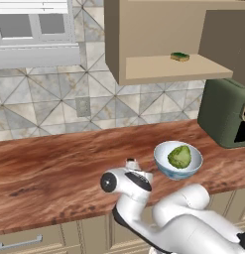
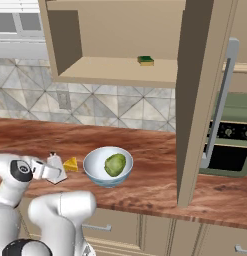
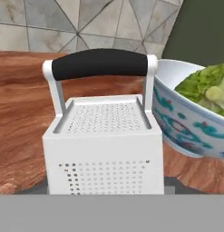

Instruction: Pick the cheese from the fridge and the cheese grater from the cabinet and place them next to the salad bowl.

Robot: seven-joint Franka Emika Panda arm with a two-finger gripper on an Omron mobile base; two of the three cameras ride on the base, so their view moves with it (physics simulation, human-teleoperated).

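Observation:
The cheese grater [image 3: 104, 149], a silver box with a black top handle, stands upright on the wooden counter [image 1: 54, 173], just left of the salad bowl [image 3: 186, 120]. My gripper [image 3: 106, 188] is open just behind the grater's body, low over the counter [image 2: 52, 170]. The cheese [image 2: 71, 164], a small yellow wedge, lies between the grater [image 2: 56, 164] and the bowl [image 2: 108, 166]. The bowl [image 1: 177, 159] holds a green lettuce ball. Above it hangs the open tan cabinet [image 1: 163, 69]. The fridge is out of view.
A green-and-yellow sponge [image 1: 180, 56] lies on the cabinet shelf. The cabinet's open door [image 2: 200, 100] hangs over the counter right of the bowl. A dark green toaster oven [image 1: 225, 114] stands at the counter's right end.

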